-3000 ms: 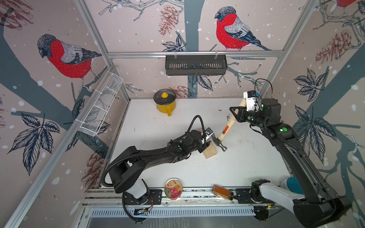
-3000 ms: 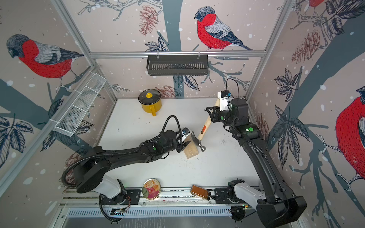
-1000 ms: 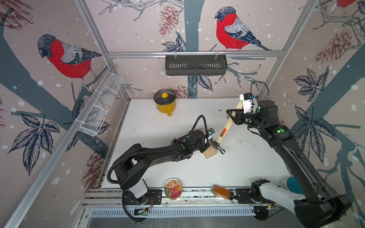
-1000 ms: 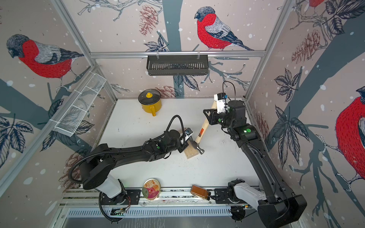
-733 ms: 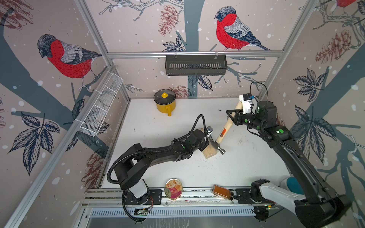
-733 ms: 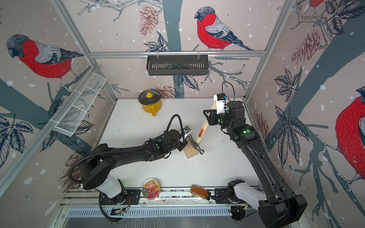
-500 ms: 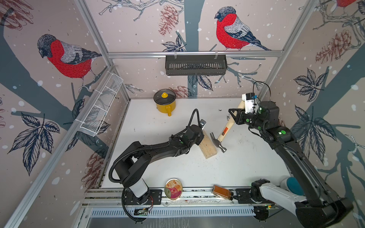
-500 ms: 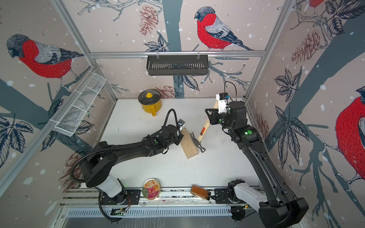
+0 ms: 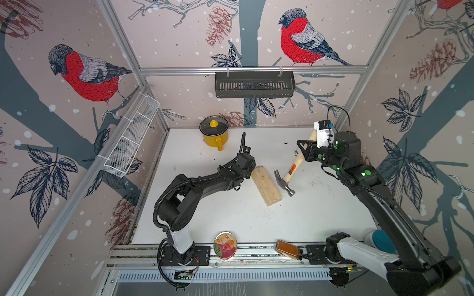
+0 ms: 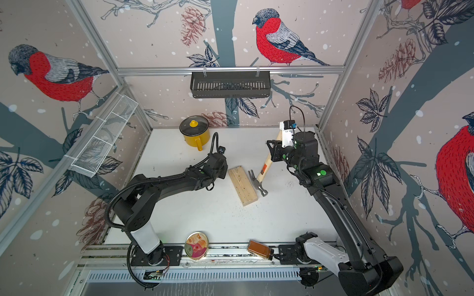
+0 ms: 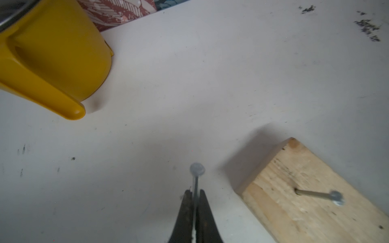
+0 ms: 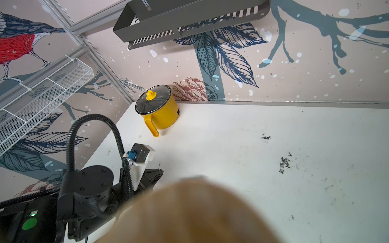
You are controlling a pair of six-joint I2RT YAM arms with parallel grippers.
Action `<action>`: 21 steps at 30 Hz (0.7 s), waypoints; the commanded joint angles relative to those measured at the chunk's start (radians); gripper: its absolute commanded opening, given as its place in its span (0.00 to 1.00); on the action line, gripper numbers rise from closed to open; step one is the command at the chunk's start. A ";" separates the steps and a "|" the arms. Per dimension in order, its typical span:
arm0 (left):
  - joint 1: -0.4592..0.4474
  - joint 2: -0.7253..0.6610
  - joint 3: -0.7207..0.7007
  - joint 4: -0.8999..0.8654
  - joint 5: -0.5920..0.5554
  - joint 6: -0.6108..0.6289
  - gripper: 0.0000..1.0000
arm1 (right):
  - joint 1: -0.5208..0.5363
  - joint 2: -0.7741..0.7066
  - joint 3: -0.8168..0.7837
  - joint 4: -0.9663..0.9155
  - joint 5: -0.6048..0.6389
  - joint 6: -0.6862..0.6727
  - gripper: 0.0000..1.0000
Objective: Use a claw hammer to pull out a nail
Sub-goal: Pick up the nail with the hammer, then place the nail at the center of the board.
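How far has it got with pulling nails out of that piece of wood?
Done: one nail is free of the wooden block, pinched in the left jaws. In hand: the right jaws grip the claw hammer by its handle, its head beside the block, apparently not hooked on anything. Left: a second nail stands tilted in the block, not yet pulled.

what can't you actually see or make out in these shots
- left tool tips and the nail they pinch: hidden under the tool's own arm in both top views.
- right tool fingers: covered in the right wrist view by the blurred claw hammer handle; the hammer head is out of frame there.
- second nail in the wooden block: too small in both top views.
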 commanded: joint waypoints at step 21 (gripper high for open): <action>0.104 0.144 0.086 -0.147 0.171 -0.128 0.00 | 0.175 0.026 -0.002 0.089 0.247 -0.039 0.00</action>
